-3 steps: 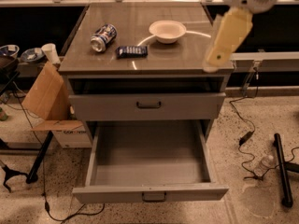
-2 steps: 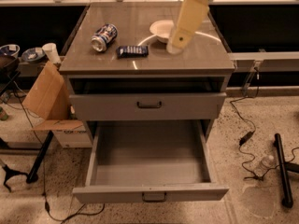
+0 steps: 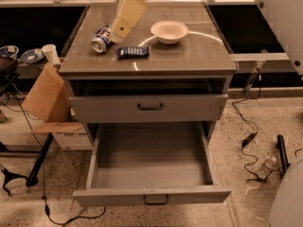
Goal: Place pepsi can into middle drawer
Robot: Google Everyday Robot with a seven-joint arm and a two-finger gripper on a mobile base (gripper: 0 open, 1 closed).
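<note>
The pepsi can (image 3: 100, 38) lies on its side at the back left of the cabinet top (image 3: 189, 56). My gripper (image 3: 118, 31), on a cream-coloured arm that comes down from the top of the view, hangs just right of the can and well above it. The middle drawer (image 3: 150, 161) is pulled wide open below. Its grey box interior holds nothing, and its front with a small dark handle (image 3: 155, 199) faces me.
A flat dark-blue snack packet (image 3: 132, 52) lies just in front of the can. A white bowl (image 3: 169, 31) sits to the right. The upper drawer front (image 3: 150, 107) stands slightly out. A cardboard box (image 3: 47, 98) leans at the left. Cables and a bottle (image 3: 267, 165) lie on the floor at the right.
My arm has swept left across the cabinet top, from over the right edge past the bowl to above and right of the pepsi can. The can, packet, bowl and drawer have not moved.
</note>
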